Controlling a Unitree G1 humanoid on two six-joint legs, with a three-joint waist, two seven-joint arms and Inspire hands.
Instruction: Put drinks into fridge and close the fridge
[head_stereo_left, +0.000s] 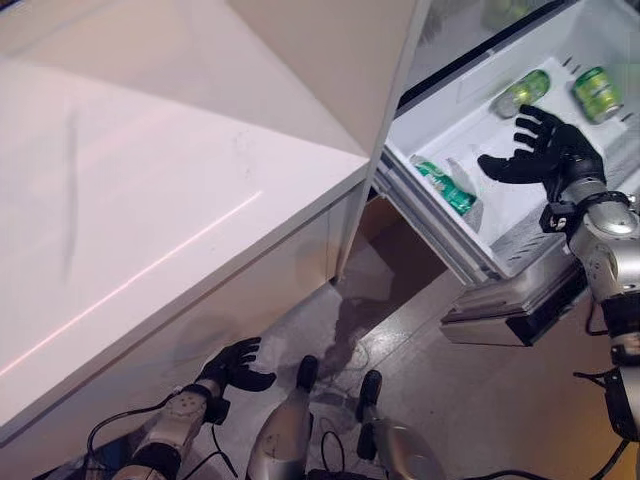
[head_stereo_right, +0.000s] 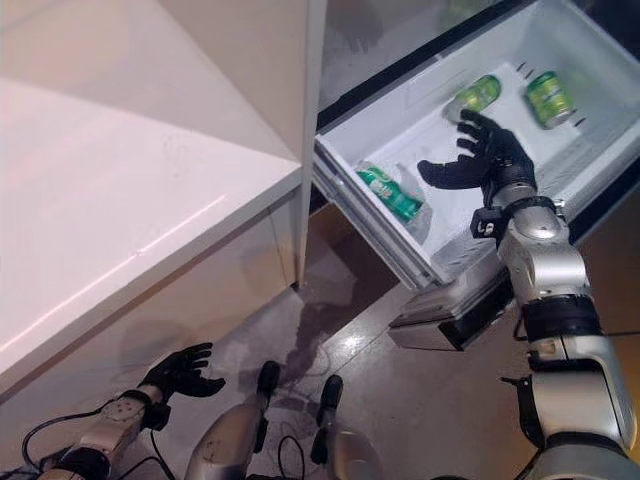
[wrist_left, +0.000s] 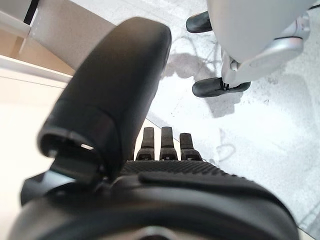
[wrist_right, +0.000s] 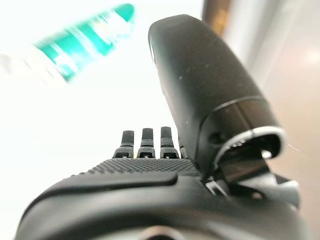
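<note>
Left eye view, going L to R: big white desk fills the left side, nothing on it that I can see. Low by its front edge hangs the left hand, down near the floor. Its fingers are straight and loose, holding nothing, same in the left wrist view. It looks idle.

Next comes the fridge drawer, pulled out, w/ white walls. Inside at the near left end lies a green bottle on its side. Further along, a green can lies on its side, and a second green can rests near the far right end, apart from the first.

Over the drawer, btwn the bottle and the cans, is the right hand. Its fingers are spread and empty, fingertips close by the first can; can't tell if they touch it. Right wrist view shows the same spread fingers, w/ the bottle past them.

So I'd say 3 drinks are in already. No more drinks show outside the fridge. What's left, prob: pull the hand out, push the drawer in, shut the fridge.
</note>
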